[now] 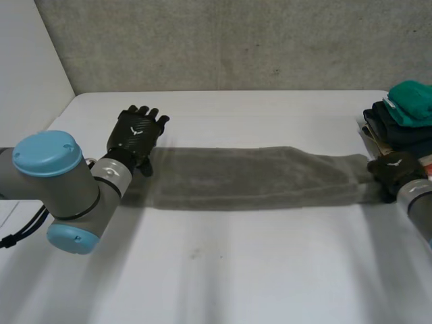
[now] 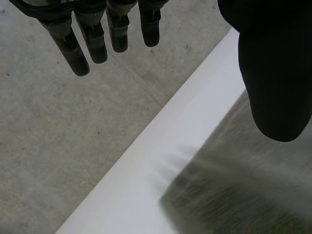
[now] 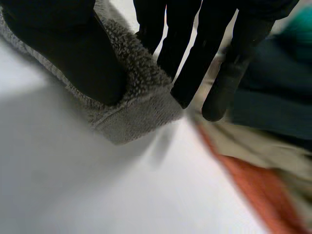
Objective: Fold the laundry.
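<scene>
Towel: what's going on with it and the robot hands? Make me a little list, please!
Towel: grey, fluffy, lying flat as a long strip across the table
Left robot hand: open, fingers straight, holding nothing, at the towel's left end
Right robot hand: pinching the towel's right end, thumb on top
Pile of clothes: folded, teal on top of dark ones, beside the right robot hand
Folding: the long strip is not yet folded shorter
</scene>
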